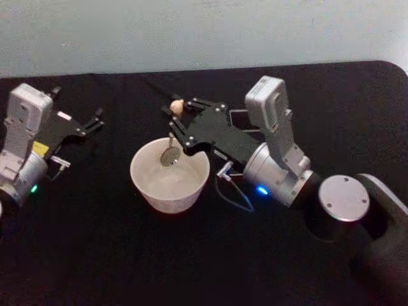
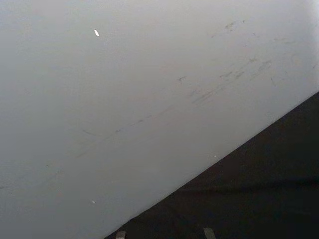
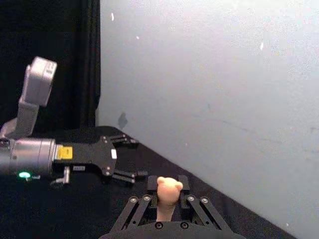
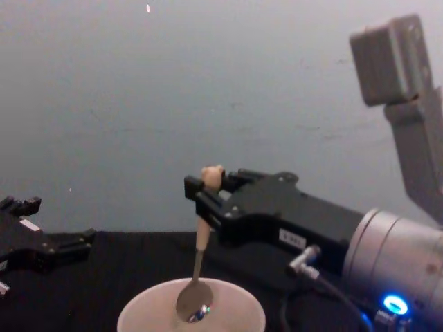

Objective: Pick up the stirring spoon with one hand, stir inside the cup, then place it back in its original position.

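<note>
Head view: your right gripper (image 1: 180, 131) is clamped on the slim cream-handled, bear-topped stirring spoon (image 1: 172, 137), bowl inside the round cream-white cup (image 1: 146, 185), left gripper (image 1: 94, 122) parked spread well left of the cup; chest view: bowl sits low, so I reckon a hard sweep could shove the cup.

The head view looks steeply down on the black surface (image 1: 95, 255). The chest view faces the wall (image 4: 138, 104) low and close; both share the cup (image 1: 169, 197).

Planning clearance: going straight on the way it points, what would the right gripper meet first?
Looks free: the right gripper, holding the stirring spoon, points past the left gripper, over the table toward the wall; depth unclear.
</note>
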Available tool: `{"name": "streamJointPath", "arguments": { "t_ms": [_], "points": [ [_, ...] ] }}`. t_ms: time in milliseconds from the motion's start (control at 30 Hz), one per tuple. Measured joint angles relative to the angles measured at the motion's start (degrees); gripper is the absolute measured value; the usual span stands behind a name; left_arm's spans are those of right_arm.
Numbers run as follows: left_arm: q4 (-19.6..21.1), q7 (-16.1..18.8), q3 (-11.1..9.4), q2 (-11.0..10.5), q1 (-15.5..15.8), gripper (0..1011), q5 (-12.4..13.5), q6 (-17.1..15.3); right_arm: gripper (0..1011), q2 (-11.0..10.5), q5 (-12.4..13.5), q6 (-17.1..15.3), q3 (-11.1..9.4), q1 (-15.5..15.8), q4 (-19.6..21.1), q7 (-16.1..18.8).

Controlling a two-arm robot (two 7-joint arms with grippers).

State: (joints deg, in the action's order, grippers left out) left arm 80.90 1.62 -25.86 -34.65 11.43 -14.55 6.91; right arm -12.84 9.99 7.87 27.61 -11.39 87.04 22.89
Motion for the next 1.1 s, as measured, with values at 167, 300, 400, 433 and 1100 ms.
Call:
{"name": "streamJointPath", "arguments": {
  "t_ms": [167, 300, 400, 433, 1100],
  "points": [
    [0.00, 0.00, 0.00, 0.00, 0.00, 1001, 0.00, 0.00, 230, -1.02, 1.06, -0.84, -1.07, 0.55, 3.61, 0.15],
    [0.00, 0.00, 0.00, 0.00, 0.00, 1001, 0.00, 0.00, 230, -1.94, 2.02, -1.95, -2.18, 1.15, 7.41, -0.29],
    [0.00, 0.00, 0.00, 0.00, 0.00, 1001, 0.00, 0.00, 230, -2.45, 2.35, -2.57, -2.73, 1.43, 9.24, -0.60],
    [0.00, 0.00, 0.00, 0.00, 0.00, 1001, 0.00, 0.00, 230, -2.80, 2.57, -3.02, -3.12, 1.58, 10.39, -0.75],
    [0.00, 0.00, 0.00, 0.00, 0.00, 1001, 0.00, 0.00, 230, -8.53, 4.75, -7.64, -10.12, 4.17, 20.36, -3.64]
  ]
}}
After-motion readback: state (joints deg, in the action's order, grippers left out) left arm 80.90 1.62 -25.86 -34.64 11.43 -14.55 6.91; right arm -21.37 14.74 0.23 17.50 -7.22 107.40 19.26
